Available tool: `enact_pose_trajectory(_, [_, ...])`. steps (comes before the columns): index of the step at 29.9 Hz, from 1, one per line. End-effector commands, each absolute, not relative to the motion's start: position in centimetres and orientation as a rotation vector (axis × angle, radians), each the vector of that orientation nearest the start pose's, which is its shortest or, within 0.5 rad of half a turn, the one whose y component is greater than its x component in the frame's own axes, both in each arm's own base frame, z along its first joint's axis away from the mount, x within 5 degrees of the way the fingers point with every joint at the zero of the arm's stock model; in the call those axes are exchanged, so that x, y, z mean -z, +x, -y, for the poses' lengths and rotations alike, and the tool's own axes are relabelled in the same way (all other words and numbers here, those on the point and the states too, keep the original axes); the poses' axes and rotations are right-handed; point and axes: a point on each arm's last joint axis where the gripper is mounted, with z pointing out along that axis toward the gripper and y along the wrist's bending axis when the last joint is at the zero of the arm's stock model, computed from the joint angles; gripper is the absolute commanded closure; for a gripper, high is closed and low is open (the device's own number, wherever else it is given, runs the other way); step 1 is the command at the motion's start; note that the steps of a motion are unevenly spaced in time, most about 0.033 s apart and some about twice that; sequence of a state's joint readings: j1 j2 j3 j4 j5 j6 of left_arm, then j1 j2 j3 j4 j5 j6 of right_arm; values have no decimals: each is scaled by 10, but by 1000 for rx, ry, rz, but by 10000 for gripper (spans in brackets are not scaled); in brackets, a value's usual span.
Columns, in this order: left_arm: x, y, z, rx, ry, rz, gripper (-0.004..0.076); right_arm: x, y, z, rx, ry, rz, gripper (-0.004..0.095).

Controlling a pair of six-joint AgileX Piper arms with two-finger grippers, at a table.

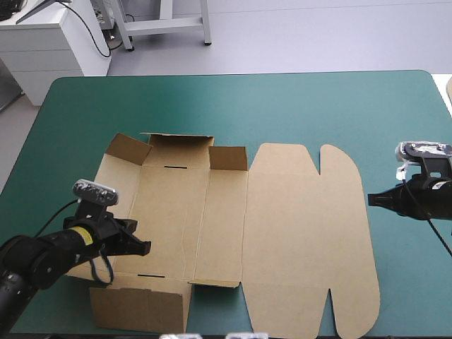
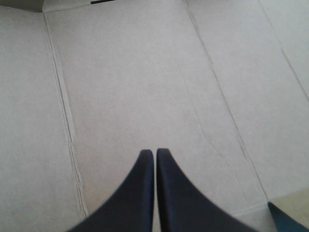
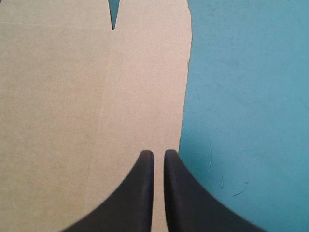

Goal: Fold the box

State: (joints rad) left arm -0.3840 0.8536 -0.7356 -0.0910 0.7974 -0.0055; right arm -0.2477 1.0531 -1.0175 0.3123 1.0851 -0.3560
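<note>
A cut sheet of brown corrugated board, the box [image 1: 282,233], is laid out on the teal-green table cover [image 1: 282,99] and fills the centre and lower half of the high view. Its left part is seen with short flaps raised along the far side and at the left end. A further flap is turned out at the lower left of the frame, and two narrow slots are cut in the base. The right part, a wide lid with rounded tabs and a notch, lies flat. The left black two-finger gripper [image 1: 146,248] is held over the left panel of the box [image 2: 145,72]. Its own view shows the gripper [image 2: 155,153] pressed together with nothing between the fingers. The right black two-finger gripper [image 1: 370,200] is placed at the lid's rounded right edge [image 3: 72,96]. Here too the gripper [image 3: 159,154] is clenched to a thin slit over board and cover [image 3: 241,96], with nothing grasped.
</note>
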Motion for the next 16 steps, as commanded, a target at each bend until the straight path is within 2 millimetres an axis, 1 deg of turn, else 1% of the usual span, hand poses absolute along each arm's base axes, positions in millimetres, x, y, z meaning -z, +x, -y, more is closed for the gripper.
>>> enact_pose_trajectory(1, [-319, 177, 64, 277, 294, -2354, 731, -361, 190, 23, -162, -51, -2451, 857])
enact_pose_trajectory(3, [-322, 193, 54, 245, 221, -2366, 731, -361, 190, 23, -160, -53, -2454, 857])
enact_pose_trajectory(5, [-327, 207, 39, 206, 139, -2379, 731, -361, 190, 23, -160, -53, -2454, 857])
enact_pose_trajectory(7, [-330, 214, 25, 199, 93, -2407, 731, -361, 190, 23, -160, -53, -2454, 857])
enact_pose_trajectory(11, [-334, 213, -3, 255, 18, -2442, 731, -361, 190, 23, -160, -53, -2454, 857])
enact_pose_trajectory(14, [-332, 207, -23, 266, -91, -2490, 731, -361, 190, 23, -160, -53, -2454, 858])
enact_pose_trajectory(16, [-329, 201, -35, 247, -103, -2530, 731, -361, 190, 23, -160, -52, -2452, 857])
